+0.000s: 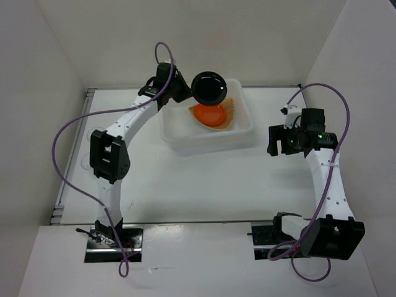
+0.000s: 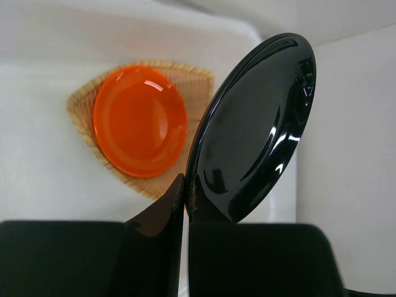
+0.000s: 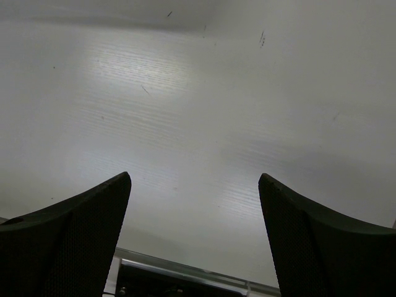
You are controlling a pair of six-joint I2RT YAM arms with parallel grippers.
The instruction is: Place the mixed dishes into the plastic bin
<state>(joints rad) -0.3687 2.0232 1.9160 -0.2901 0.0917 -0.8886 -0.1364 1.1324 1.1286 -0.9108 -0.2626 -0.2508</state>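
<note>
My left gripper (image 1: 185,91) is shut on the rim of the glossy black round plate (image 1: 208,88) and holds it tilted above the plastic bin (image 1: 179,137). In the left wrist view the black plate (image 2: 253,130) stands on edge, pinched at its lower rim by my left gripper (image 2: 186,189). The orange plate (image 1: 209,114) lies on the tan woven tray (image 1: 231,111) inside the bin; both also show in the left wrist view, the orange plate (image 2: 139,120) on the woven tray (image 2: 197,83). My right gripper (image 1: 276,141) is open and empty, right of the bin; it also shows in the right wrist view (image 3: 195,185). Clear cups are at the left of the table, partly behind my left arm.
White walls enclose the table on the left, back and right. A metal rail (image 3: 185,275) shows at the table's edge in the right wrist view. Purple cables loop from both arms.
</note>
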